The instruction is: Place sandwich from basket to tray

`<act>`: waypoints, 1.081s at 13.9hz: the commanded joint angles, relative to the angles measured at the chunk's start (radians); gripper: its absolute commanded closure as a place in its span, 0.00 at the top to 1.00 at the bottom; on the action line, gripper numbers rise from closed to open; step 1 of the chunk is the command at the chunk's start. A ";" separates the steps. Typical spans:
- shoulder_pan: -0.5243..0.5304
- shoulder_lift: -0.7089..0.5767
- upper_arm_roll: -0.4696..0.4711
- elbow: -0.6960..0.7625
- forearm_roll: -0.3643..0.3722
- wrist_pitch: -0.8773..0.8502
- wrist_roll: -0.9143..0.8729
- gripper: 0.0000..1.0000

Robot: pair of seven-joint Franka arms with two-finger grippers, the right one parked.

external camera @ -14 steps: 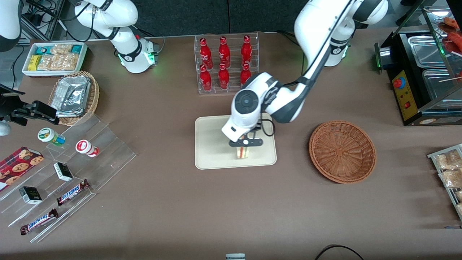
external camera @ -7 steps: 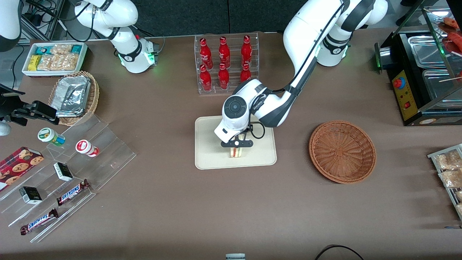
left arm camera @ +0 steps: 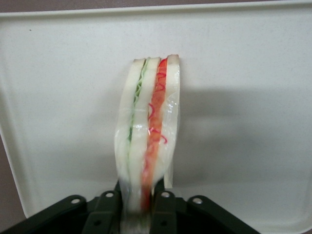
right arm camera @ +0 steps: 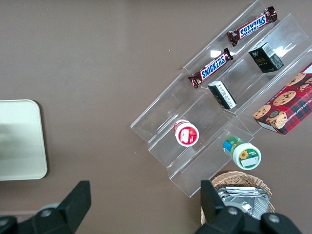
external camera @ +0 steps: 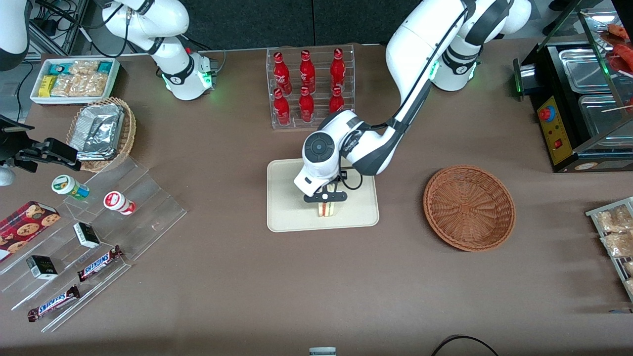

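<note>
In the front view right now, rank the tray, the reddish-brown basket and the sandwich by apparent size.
1. tray, largest
2. basket, slightly smaller
3. sandwich, much the smallest; partly hidden by the gripper shut on it above the tray

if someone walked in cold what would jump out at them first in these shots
The working arm's tool stands over the cream tray at mid-table, shut on an upright wedge sandwich with red and green filling. Beside the tray, toward the working arm's end, the reddish-brown basket holds nothing. Farther from the front camera than the tray, a clear rack of red bottles catches the eye.
</note>
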 commanded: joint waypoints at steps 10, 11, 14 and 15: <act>0.065 -0.091 0.044 0.046 0.010 -0.115 0.180 1.00; 0.092 -0.126 0.044 0.032 0.005 -0.155 0.197 1.00; 0.193 -0.209 0.052 -0.014 0.011 -0.200 0.286 1.00; 0.208 -0.234 0.053 -0.034 0.005 -0.200 0.329 1.00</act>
